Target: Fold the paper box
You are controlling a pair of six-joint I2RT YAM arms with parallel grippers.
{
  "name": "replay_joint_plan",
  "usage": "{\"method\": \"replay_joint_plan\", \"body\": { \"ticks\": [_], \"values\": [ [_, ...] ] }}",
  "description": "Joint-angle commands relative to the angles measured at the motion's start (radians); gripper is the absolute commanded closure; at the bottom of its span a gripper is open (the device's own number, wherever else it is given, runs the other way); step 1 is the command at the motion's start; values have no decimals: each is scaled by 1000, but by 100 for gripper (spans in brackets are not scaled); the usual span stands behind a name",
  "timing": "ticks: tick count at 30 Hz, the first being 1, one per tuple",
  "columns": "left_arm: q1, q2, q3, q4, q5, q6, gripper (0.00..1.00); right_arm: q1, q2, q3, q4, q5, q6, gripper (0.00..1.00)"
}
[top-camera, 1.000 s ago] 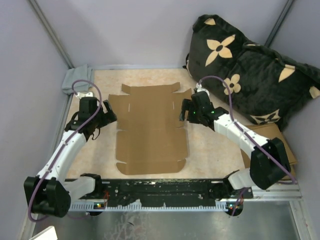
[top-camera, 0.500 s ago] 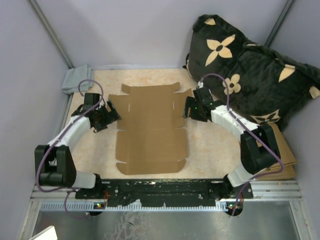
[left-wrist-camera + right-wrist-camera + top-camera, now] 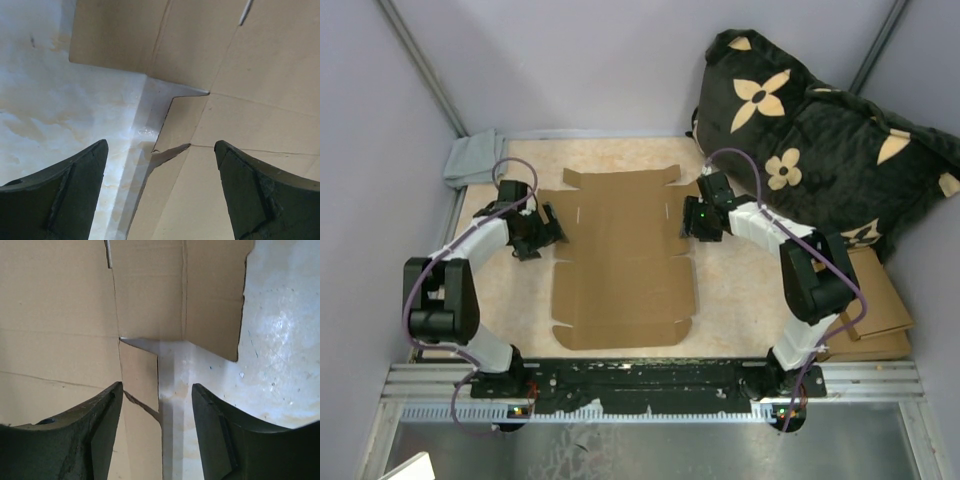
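Observation:
The paper box is a plain brown die-cut cardboard sheet lying flat and unfolded on the beige table top. My left gripper is open at the box's left edge, its jaws straddling the edge and a small side tab. My right gripper is open at the box's right edge, its jaws straddling the edge beside a small tab. Neither gripper holds anything. The box also fills much of the left wrist view and the right wrist view.
A black cushion with tan flowers leans at the back right. A grey cloth lies at the back left corner. A smaller brown cardboard piece lies at the right edge. Grey walls enclose the table.
Both arms have stretched forward and lowered their grippers inward onto the box's left and right edges. The box has not moved.

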State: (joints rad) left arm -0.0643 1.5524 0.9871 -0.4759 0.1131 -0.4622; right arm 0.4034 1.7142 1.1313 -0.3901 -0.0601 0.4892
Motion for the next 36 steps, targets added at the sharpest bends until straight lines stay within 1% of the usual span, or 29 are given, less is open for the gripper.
{"method": "replay_joint_plan", "body": {
  "ticks": [1,7,14,21,28,36],
  "values": [
    [5,51,30,-12,60,15,7,2,38,83,-1,-23,-46,42],
    [3,93,32,12,157,21,12,25,73,112,-10,-11,-61,42],
    [-7,62,18,47,203,29,14,68,109,157,-37,-5,-74,42],
    [-35,48,38,56,215,32,16,100,104,185,-53,8,-78,42],
    [-99,34,81,51,191,21,17,116,99,207,-64,5,-83,42],
    [-172,62,129,40,178,3,18,129,125,241,-69,-10,-83,42]
  ]
}}
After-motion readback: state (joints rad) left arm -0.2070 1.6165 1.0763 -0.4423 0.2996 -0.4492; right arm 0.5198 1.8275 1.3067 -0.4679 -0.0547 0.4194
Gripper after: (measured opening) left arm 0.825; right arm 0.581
